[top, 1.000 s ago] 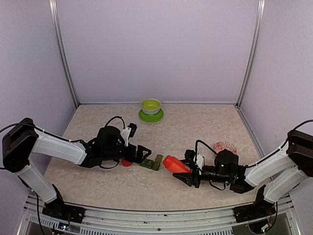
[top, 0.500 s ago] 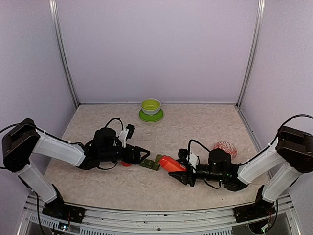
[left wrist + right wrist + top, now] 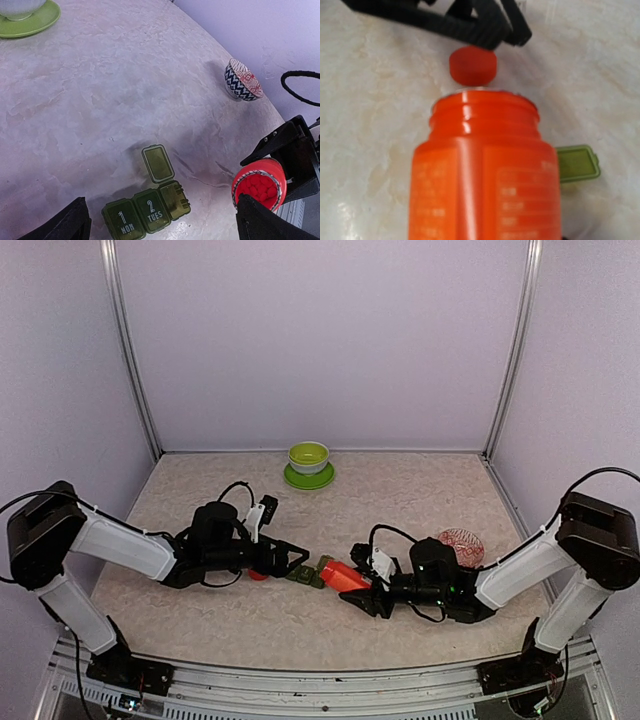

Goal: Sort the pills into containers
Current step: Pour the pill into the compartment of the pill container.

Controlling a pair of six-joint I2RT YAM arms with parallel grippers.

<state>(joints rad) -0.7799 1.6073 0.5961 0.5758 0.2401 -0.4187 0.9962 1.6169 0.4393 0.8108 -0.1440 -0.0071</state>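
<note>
Done: bottle (image 3: 342, 575) uncapped, clamped in right gripper (image 3: 362, 590), tipped toward containers (image 3: 135, 216); one lid opened | Remaining: pills (image 3: 258, 186) not yet poured, two lids shut | left gripper (image 3: 292, 560) spread wide, empty

Items on the counter (image 3: 400, 500). One dark green strip of containers (image 3: 147, 216) with three joined compartments (two lids shut, one raised); one red bottle (image 3: 480, 170); one loose red cap (image 3: 472, 65); one lime-green bowl (image 3: 308, 455); one patterned bowl (image 3: 242, 82); one saucer (image 3: 309, 479). The pills (image 3: 257, 187) crowd the bottle's mouth, too many to count.
</note>
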